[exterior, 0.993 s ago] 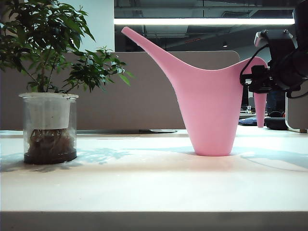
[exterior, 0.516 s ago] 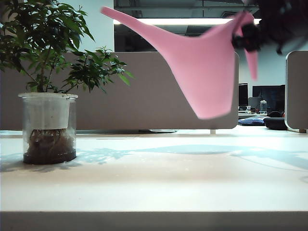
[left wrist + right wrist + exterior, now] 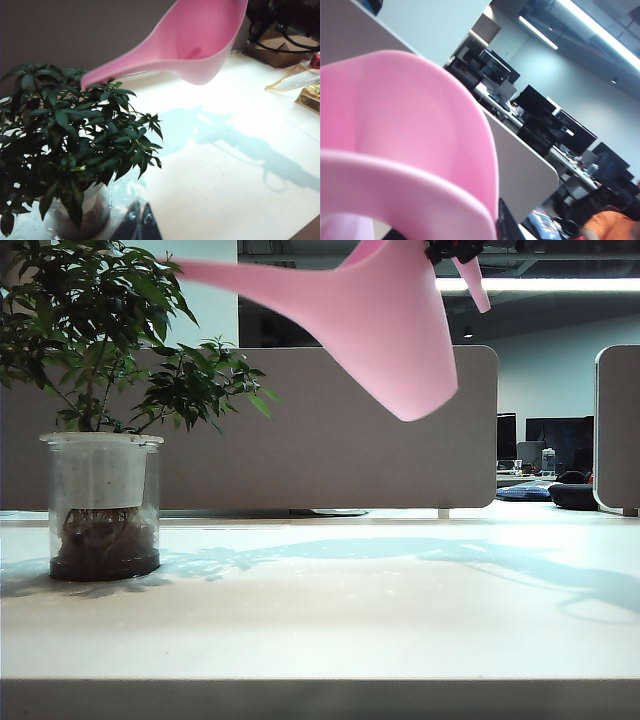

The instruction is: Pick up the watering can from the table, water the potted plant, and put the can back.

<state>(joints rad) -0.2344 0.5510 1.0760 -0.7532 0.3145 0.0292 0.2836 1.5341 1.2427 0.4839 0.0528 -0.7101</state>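
Pink and tilted, the watering can [image 3: 385, 325] hangs above the table [image 3: 320, 610], its handle clamped in the right gripper [image 3: 452, 250], spout tip over the potted plant [image 3: 100, 410]. Only the left wrist view shows the left gripper [image 3: 136, 224], near the pot, fingertips together, holding nothing.

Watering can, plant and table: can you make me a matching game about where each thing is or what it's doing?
Things:
1. tall pink plastic watering can
2. leafy dark-green potted plant in a clear pot
3. wide off-white table
4. right hand

States:
A. standing at the table's left side
B. lifted in the air, spout tilted toward the leaves
C. gripping the pink handle, top of exterior view
D. carrying a bluish shadow

Pairs: 1-B, 2-A, 3-D, 4-C
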